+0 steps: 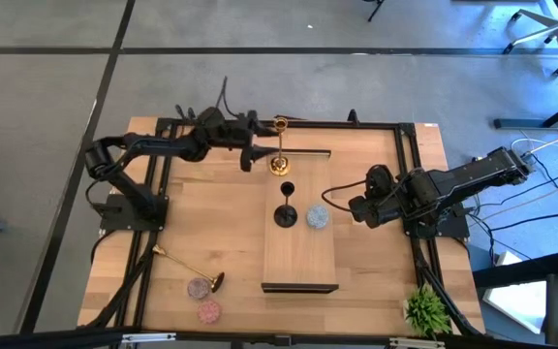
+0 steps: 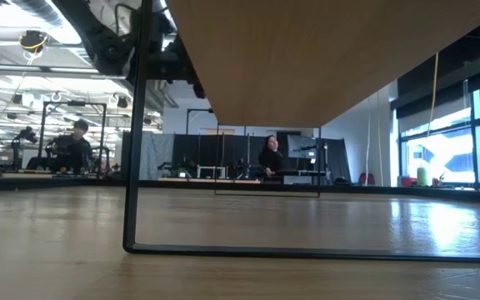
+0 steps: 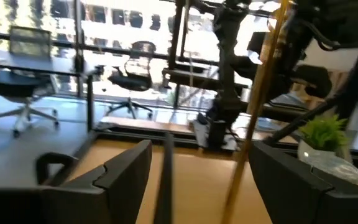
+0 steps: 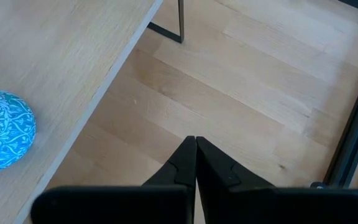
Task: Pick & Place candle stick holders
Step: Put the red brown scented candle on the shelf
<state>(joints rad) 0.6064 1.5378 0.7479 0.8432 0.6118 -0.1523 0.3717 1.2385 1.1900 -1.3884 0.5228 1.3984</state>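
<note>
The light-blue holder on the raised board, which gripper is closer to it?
Right. The right gripper sits just beside the light-blue holder; the left gripper is farther off, at the upright gold holder.

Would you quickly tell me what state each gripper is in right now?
Left gripper: open, fingers either side of the gold holder standing on the shelf, not gripping it.
Right gripper: closed, holding nothing.
</note>
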